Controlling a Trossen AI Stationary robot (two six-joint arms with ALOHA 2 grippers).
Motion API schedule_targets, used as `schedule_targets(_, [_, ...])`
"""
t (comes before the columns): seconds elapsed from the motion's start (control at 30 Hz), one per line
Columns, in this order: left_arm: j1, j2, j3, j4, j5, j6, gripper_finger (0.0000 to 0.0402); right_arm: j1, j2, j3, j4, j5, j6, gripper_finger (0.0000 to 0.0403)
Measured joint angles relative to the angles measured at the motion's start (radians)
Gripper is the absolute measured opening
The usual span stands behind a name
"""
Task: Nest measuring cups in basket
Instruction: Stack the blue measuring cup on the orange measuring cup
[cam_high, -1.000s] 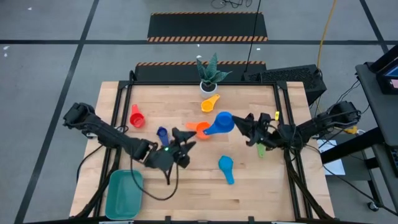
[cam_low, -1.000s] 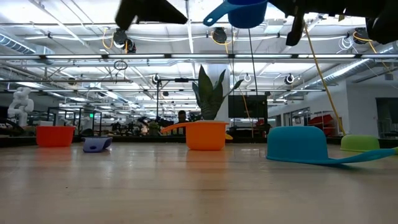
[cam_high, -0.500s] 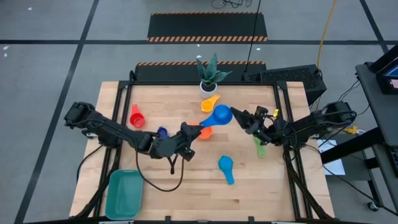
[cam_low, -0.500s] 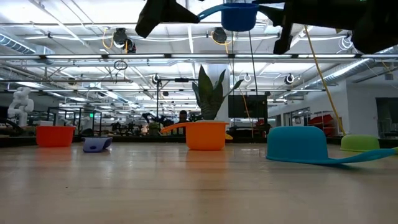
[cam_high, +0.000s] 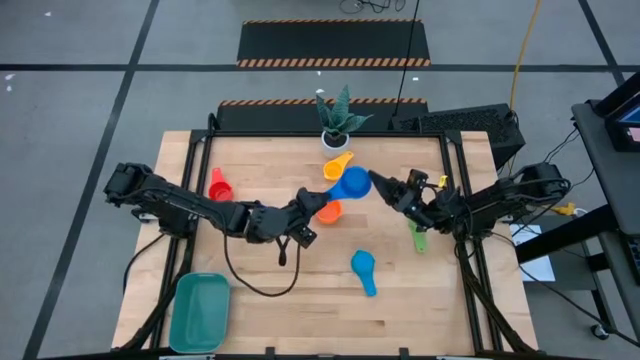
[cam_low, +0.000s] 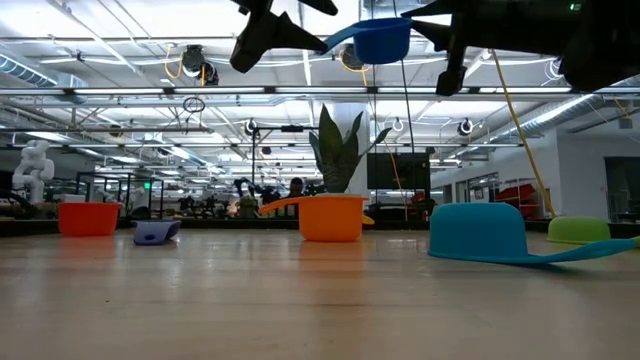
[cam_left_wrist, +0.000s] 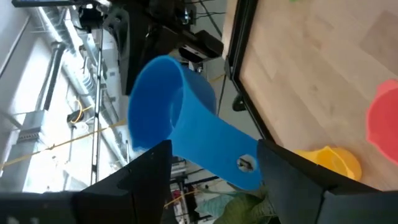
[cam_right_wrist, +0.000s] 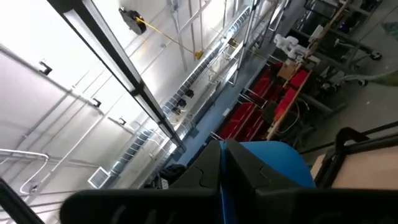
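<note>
Blue measuring cup (cam_high: 352, 184) is up in the air over mid worktop (cam_high: 300, 290), mid handover: right end effector (cam_high: 380, 185) is clamped on the bowl rim, left end effector (cam_left_wrist: 214, 180) has its fingers parted either side of the flat handle, just about on it; contact can't be confirmed. Looks like light, rigid plastic, smooth so likely a bit slippery; the thin flat handle is the obvious grab point, pinch across its flat faces near the bowl so it doesn't swing. Not fragile, a drop would only bounce. Other cups on the worktop: red cup (cam_high: 219, 187), orange cup (cam_high: 328, 209), yellow cup (cam_high: 338, 165), light blue cup (cam_high: 363, 268) upside down, green cup (cam_high: 419, 239) near the right edge. Basket (cam_high: 199, 312) sits empty at the near-left corner, well apart from the held cup.
</note>
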Motion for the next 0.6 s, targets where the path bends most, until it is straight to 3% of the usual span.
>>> schedule_targets(0.43, [0.005, 0.000, 0.000, -0.041, -0.020, -0.059, 0.0236, -0.021, 0.000, 0.000, 0.001, 0.016, 0.040, 0.0000])
schedule_targets(0.6, [0.003, 0.000, 0.000, -0.034, -0.021, -0.031, 0.0205, -0.020, 0.001, 0.000, 0.001, 0.016, 0.069, 0.0000])
